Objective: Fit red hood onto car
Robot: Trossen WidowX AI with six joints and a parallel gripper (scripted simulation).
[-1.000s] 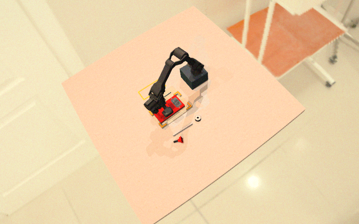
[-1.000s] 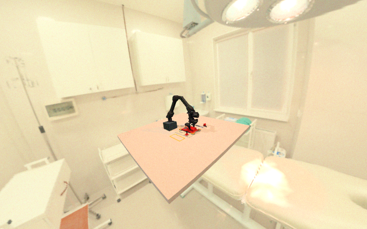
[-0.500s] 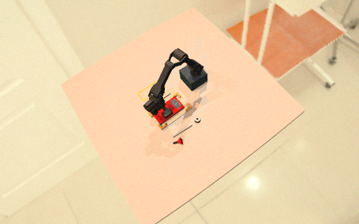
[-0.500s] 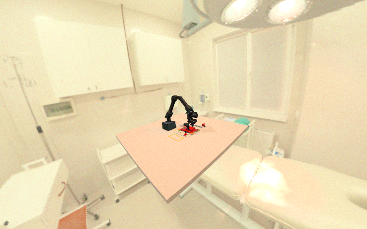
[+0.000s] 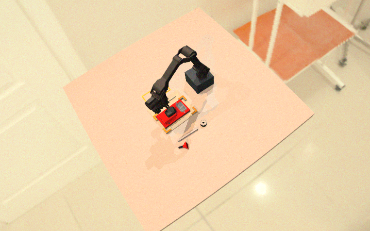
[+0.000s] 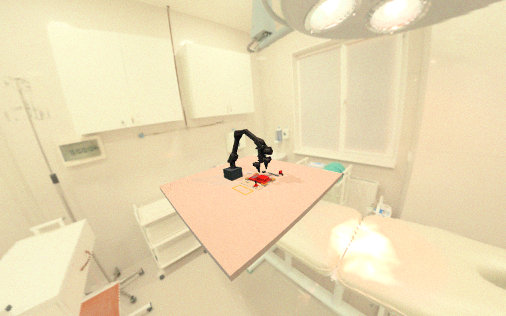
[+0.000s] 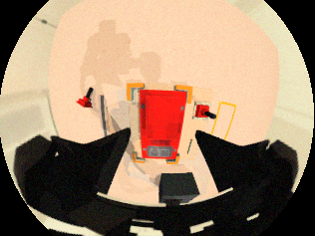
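- Tool: your gripper [image 5: 165, 111] [image 6: 261, 170] [image 7: 162, 132] has its fingers well apart, with nothing between them. In the exterior view you see its tips above the red body, apart from it.
- Location: the hood [image 5: 168, 120] [image 6: 262, 178] [image 7: 161, 116] is on the car, between the orange jig corners [image 5: 194, 110] [image 7: 183, 89] on your table [image 5: 223, 149] [image 6: 227, 232] [image 7: 224, 54].
- Appearance: you have a saturated red surface, long and rectangular from above. The exterior view gives you a raised, flat-topped portion towards the end farther from the arm's base [image 5: 193, 84] [image 6: 232, 174] [image 7: 178, 185].
- Detail: a grey panel [image 5: 181, 106] [image 7: 159, 151] shows at the end nearer the base. You cannot tell which part it belongs to.
- Corners: small greyish spots appear near the four corners in your wrist view. They are too small for you to confirm pegs through holes.
- Attitude: the body looks about level and squared to the jig. Full seating on the deck: you cannot tell at this resolution.
- Surroundings: on one side of the jig you have a grey bar [image 5: 188, 135] [image 7: 103, 114] and, beyond it, a red piece with a black stem [image 5: 184, 145] [image 6: 281, 172] [image 7: 85, 102]. A yellow outline [image 5: 146, 93] [image 6: 236, 186] [image 7: 227, 103] marks the other side.
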